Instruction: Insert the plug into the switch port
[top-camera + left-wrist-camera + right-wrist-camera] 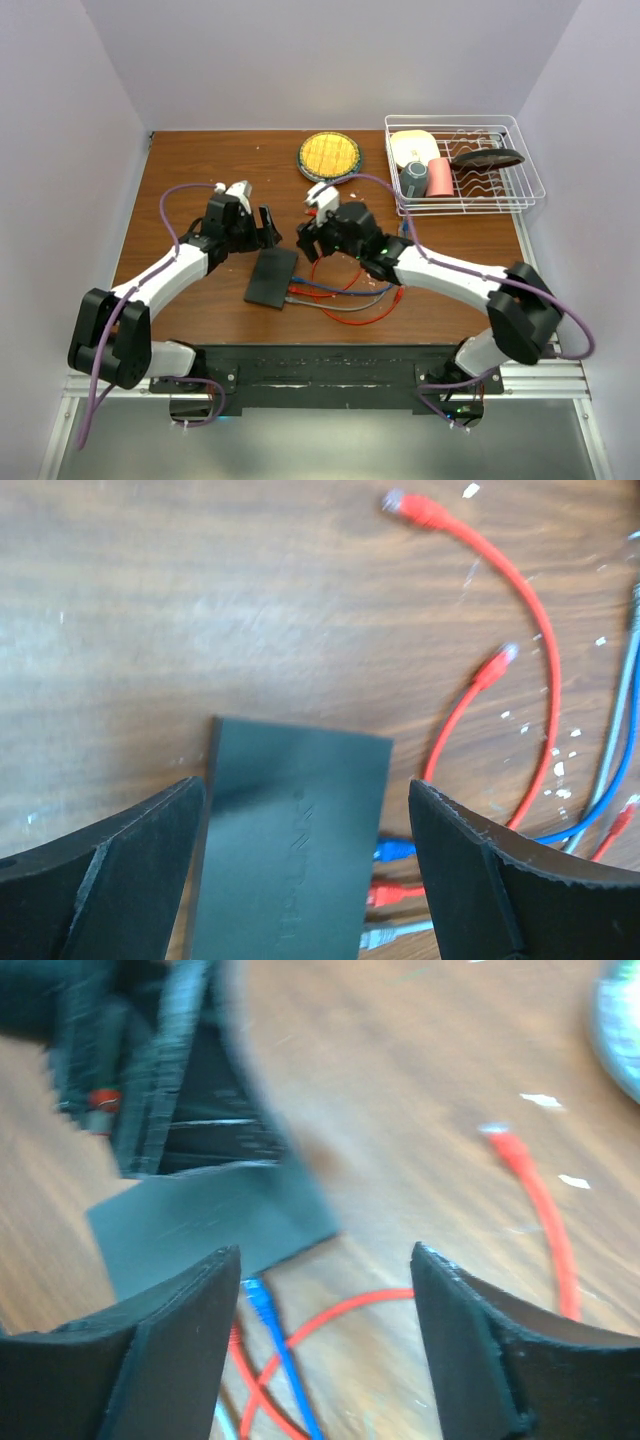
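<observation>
— What is the biggest thing in front of you?
— The brown wooden table [200,160]. At its far right corner stands a white wire rack [530,188] with some cups and dishes inside.

— And your arms?
— My left arm [160,280] comes in from the left and my right arm [450,272] from the right. Both bend toward the middle of the table, so my two claws are near each other.

— Where is the switch?
— The switch [272,277] lies flat at the middle of the table, just on the near side of both claws. It is a dark grey box. A round yellow dish [330,155] is farther back, well apart from it.

— How do your claws stand?
— My left claw [305,790] is wide, and its camera sees the switch below, between the two fingers. I cannot tell if a finger touches it. My right claw [325,1255] is also wide and hangs beside the switch's right side, over the cables.

— Which cables?
— A red cable [352,290] in a loop, a blue cable [318,290] and a grey cable [345,308], all to the right of the switch.

— And the plugs?
— A blue plug [395,850], a red plug [392,892] and a grey plug [378,937] sit side by side at the switch's edge. One loose red plug [415,508] and another loose red plug [498,663] lie on the bare wood.
</observation>
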`<state>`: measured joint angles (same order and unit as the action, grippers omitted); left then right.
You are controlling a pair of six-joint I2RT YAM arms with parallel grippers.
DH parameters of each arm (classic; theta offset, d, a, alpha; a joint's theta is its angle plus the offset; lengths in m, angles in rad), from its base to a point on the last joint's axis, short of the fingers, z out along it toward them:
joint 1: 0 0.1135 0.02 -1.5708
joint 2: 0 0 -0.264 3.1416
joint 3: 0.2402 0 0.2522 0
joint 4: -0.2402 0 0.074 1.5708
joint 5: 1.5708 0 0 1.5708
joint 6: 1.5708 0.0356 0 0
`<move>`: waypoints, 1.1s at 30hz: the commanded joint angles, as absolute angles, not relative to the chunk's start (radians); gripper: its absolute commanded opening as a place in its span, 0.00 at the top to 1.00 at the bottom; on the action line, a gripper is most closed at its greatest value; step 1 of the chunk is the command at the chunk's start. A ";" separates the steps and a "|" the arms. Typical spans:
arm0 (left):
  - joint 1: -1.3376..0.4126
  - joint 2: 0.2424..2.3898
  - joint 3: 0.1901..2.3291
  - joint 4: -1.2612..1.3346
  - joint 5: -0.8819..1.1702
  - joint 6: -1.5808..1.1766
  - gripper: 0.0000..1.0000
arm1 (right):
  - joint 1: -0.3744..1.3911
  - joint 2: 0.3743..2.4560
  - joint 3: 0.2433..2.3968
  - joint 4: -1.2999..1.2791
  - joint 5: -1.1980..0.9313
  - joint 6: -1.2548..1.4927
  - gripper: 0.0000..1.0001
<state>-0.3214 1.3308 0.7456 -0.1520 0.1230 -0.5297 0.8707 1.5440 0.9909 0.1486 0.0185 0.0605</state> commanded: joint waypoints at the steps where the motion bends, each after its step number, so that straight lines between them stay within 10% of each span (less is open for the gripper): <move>1: -0.324 1.295 0.822 -0.123 0.136 -0.479 0.12 | 0.793 1.401 0.953 0.140 0.126 0.190 0.19; 4: -0.322 1.284 0.828 -0.074 0.156 -0.472 0.12 | 0.733 1.348 0.953 0.081 0.144 0.241 0.01; 33: -0.616 1.683 1.106 -0.161 0.049 -0.255 0.27 | 0.577 1.221 0.928 -0.149 0.192 0.413 0.02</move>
